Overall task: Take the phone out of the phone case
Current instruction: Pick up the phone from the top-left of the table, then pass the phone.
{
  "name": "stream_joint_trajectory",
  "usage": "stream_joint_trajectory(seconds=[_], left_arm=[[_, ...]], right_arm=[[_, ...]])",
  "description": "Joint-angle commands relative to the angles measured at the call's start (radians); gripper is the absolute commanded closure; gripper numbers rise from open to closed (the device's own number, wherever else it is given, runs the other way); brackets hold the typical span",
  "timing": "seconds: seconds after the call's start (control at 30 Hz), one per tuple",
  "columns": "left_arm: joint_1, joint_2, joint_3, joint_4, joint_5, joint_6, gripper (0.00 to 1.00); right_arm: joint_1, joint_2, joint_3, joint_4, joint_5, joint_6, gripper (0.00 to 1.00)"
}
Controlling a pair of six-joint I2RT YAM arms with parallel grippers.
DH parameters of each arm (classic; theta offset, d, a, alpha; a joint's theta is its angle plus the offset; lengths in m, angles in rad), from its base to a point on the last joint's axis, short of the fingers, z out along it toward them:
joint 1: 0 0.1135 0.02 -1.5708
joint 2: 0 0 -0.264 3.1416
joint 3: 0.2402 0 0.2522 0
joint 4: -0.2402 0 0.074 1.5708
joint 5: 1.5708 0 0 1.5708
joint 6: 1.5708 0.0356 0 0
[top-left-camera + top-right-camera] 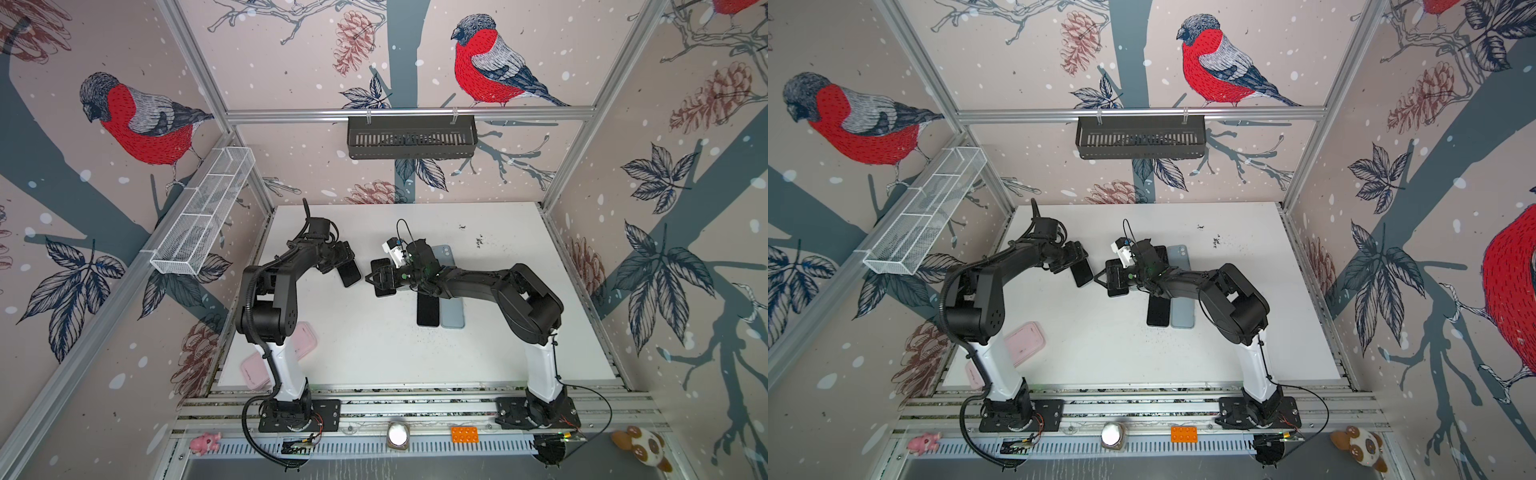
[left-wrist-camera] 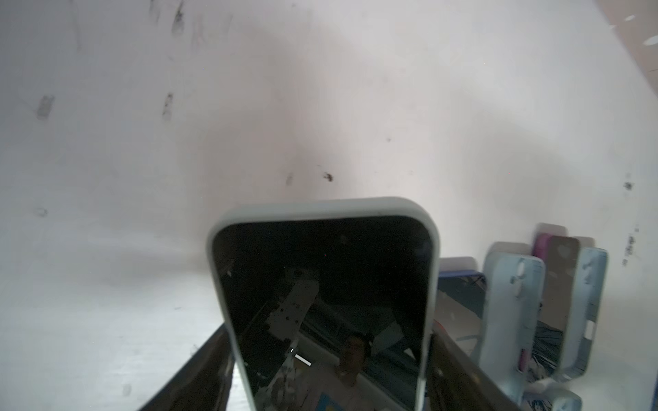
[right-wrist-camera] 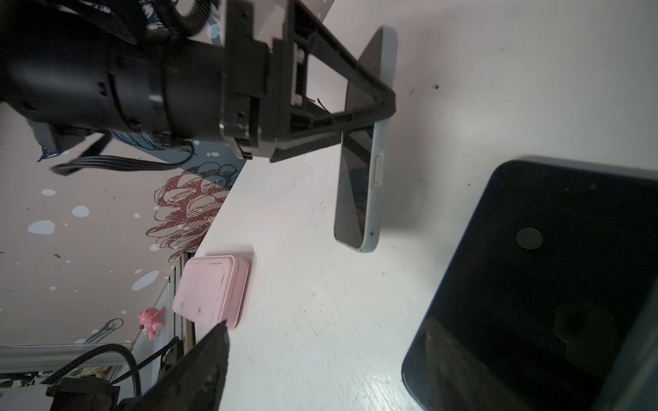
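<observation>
The phone [image 2: 320, 284], dark-screened, sits inside a pale grey-blue phone case [image 2: 320, 208]. My left gripper [image 2: 329, 356] is shut on the case's two long sides and holds it tilted just above the table. In both top views it shows left of centre [image 1: 352, 275] [image 1: 1082, 274]. The right wrist view shows it side-on [image 3: 370, 185] with the left gripper [image 3: 386, 103] clamped across it. My right gripper [image 1: 374, 277] stands open to the right of it, apart from it, low over a second dark phone [image 3: 534, 302] lying flat on the table.
A black phone [image 1: 428, 309] and a pale blue case [image 1: 452, 311] lie side by side under my right arm. Two pink cases [image 1: 303, 338] [image 1: 253, 370] lie by the left arm's base. A black basket [image 1: 411, 137] and a white mesh basket [image 1: 203, 216] hang on the walls.
</observation>
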Motion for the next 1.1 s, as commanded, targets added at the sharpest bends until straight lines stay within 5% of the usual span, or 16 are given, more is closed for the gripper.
stream_joint_trajectory(seconds=[0.0,0.57,0.67,0.93,1.07], left_arm=[[-0.001,-0.050,-0.020,0.043,0.085,0.024,0.46],[-0.043,-0.083,-0.033,0.055,0.136,0.022,0.49],[-0.056,-0.085,-0.032,0.056,0.135,0.020,0.50],[-0.090,-0.117,-0.025,0.069,0.133,0.000,0.50],[-0.112,-0.156,-0.025,0.116,0.167,-0.029,0.49]], right_arm=[[0.002,0.028,0.024,0.026,-0.006,0.016,0.15],[0.000,0.154,0.157,0.007,0.022,0.023,0.27],[-0.001,0.159,0.180,0.004,0.019,0.023,0.36],[-0.004,0.096,0.142,-0.039,0.049,0.017,0.83],[-0.013,0.012,0.077,-0.050,0.073,0.011,0.94]])
